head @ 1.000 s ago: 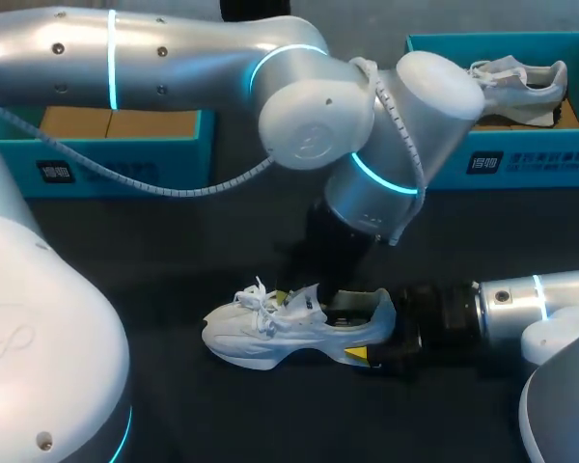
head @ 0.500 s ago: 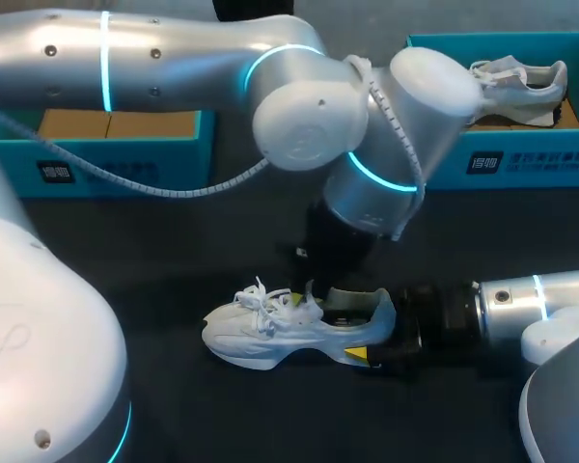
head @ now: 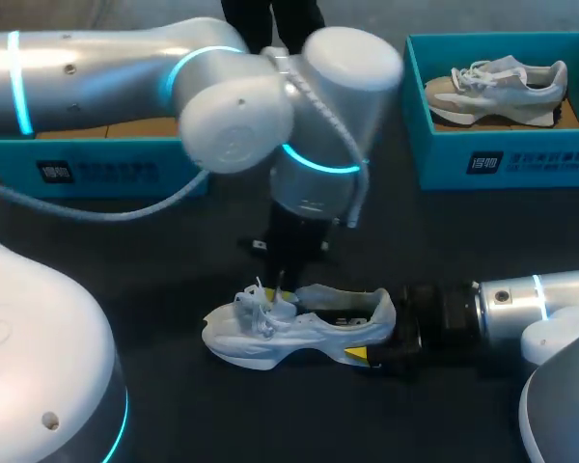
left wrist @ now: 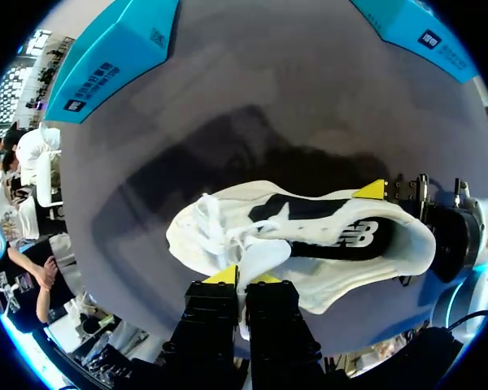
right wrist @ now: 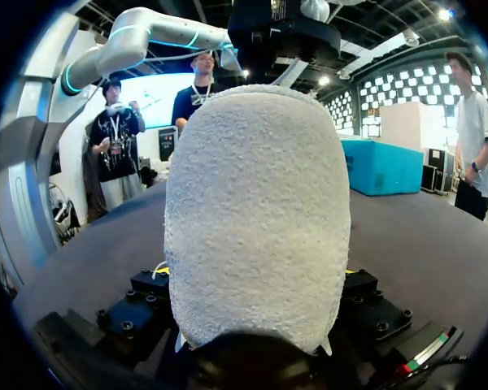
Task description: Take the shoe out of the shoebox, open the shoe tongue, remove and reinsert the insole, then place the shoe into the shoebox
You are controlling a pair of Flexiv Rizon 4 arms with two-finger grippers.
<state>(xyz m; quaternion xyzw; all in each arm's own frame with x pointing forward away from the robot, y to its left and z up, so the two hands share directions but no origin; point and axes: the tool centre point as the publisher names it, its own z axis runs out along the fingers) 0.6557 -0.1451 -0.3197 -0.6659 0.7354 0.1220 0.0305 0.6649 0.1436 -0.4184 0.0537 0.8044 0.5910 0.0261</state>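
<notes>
The left arm (head: pixel 96 68) points the left gripper (left wrist: pixel 244 276) straight down, its fingers pinched on the shoe tongue (left wrist: pixel 259 256). The right arm (head: pixel 521 304) lies level, with the right gripper (head: pixel 374 328) clamping the heel of the shoe (left wrist: pixel 342 268).

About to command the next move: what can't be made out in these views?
Head view: the left arm covers most of the left shoebox.
Right wrist view: the heel of the shoe hides nearly all of the right fingers.

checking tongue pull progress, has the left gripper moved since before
Yes. The left gripper slid along the still shoe from its opening toward the laces.
</notes>
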